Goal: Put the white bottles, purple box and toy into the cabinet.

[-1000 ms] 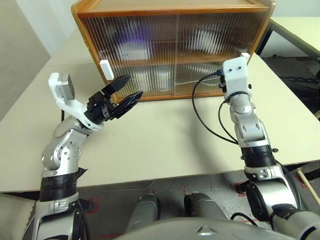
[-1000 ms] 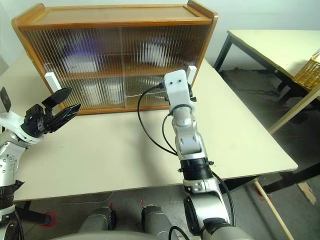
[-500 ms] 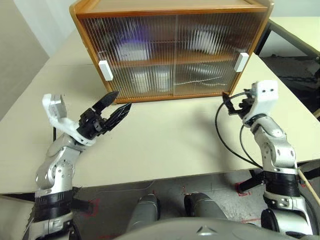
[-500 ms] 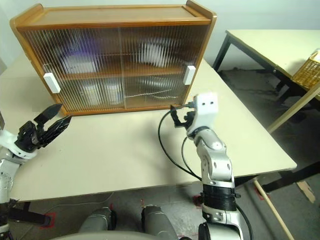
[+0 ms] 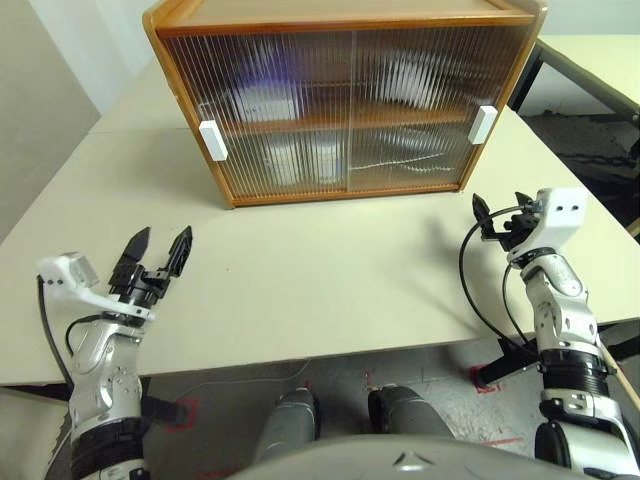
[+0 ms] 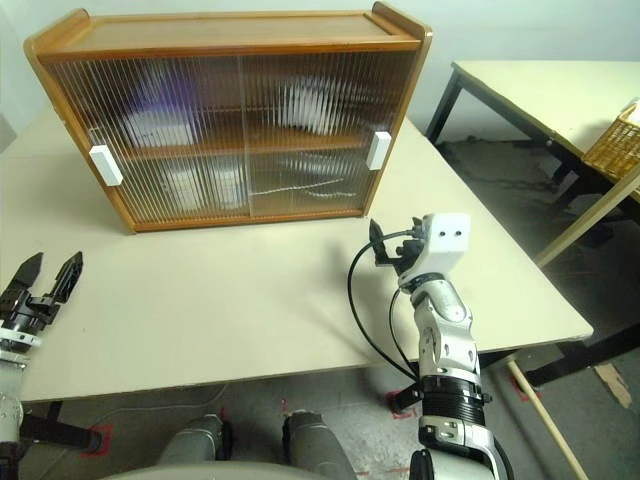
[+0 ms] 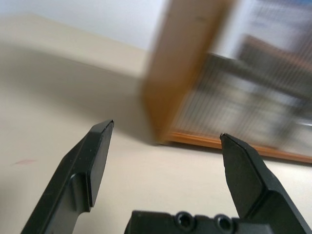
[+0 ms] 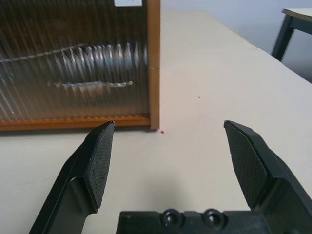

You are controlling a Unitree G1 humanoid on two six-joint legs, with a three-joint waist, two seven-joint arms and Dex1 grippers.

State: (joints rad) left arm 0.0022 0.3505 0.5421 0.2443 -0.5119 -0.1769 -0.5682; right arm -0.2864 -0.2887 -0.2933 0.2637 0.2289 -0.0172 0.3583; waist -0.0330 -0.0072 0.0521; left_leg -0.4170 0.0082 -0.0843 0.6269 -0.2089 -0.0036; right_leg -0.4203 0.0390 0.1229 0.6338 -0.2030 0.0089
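Note:
The brown cabinet (image 5: 345, 17) stands at the back of the table with both ribbed sliding doors shut, white handles at the left (image 5: 211, 140) and right (image 5: 482, 124). Behind the doors I make out only blurs: a purplish shape (image 5: 262, 98) on the upper shelf and whitish shapes (image 5: 300, 157) below. Which blur is a white bottle, the purple box or the toy I cannot tell. My left gripper (image 5: 162, 241) hovers open near the table's front left, empty. My right gripper (image 5: 498, 204) is open and empty, off the cabinet's right front corner (image 8: 154, 122).
Bare beige tabletop (image 5: 330, 270) lies between the cabinet and the front edge. A black cable (image 5: 478, 290) loops beside my right arm. Beyond the table's right edge stand a second table (image 6: 540, 80), a wicker basket (image 6: 618, 140) and a wooden stick (image 6: 545, 420).
Both arms have dropped and pulled back from the cabinet front. The left went out to the left, the right out to the right. The doors stay shut.

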